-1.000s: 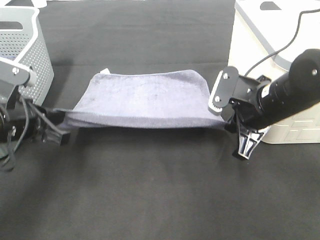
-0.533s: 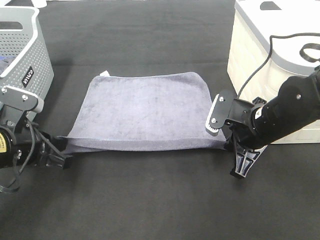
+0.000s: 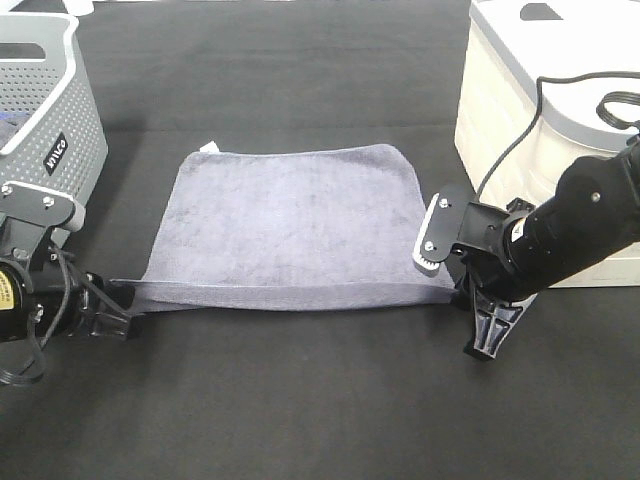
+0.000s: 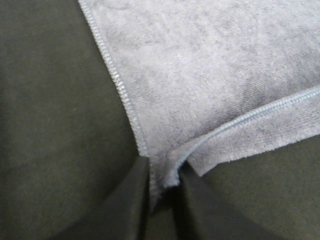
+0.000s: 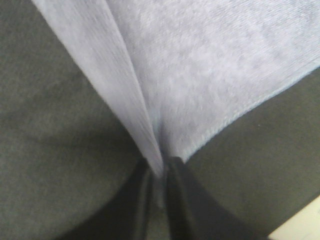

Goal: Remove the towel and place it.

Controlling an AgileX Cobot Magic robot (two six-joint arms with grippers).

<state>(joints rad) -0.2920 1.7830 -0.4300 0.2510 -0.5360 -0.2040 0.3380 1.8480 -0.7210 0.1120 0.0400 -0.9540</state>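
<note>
The grey-lavender towel (image 3: 285,225) lies spread on the black table cloth, its far edge flat and its near edge stretched taut between my two grippers. A small white tag shows at its far left corner. My left gripper (image 3: 118,300) is shut on the near left corner, seen close up in the left wrist view (image 4: 161,186). My right gripper (image 3: 458,292) is shut on the near right corner, seen in the right wrist view (image 5: 159,172). Both near corners sit low over the table.
A grey perforated plastic basket (image 3: 50,110) stands at the far left. A white box-like unit (image 3: 540,90) with a black cable stands at the far right. The black table cloth (image 3: 300,400) covers the table.
Both grippers have drawn the towel's near edge toward the front and down. The towel has gone from hanging raised to lying nearly flat, spread wider on the table.
</note>
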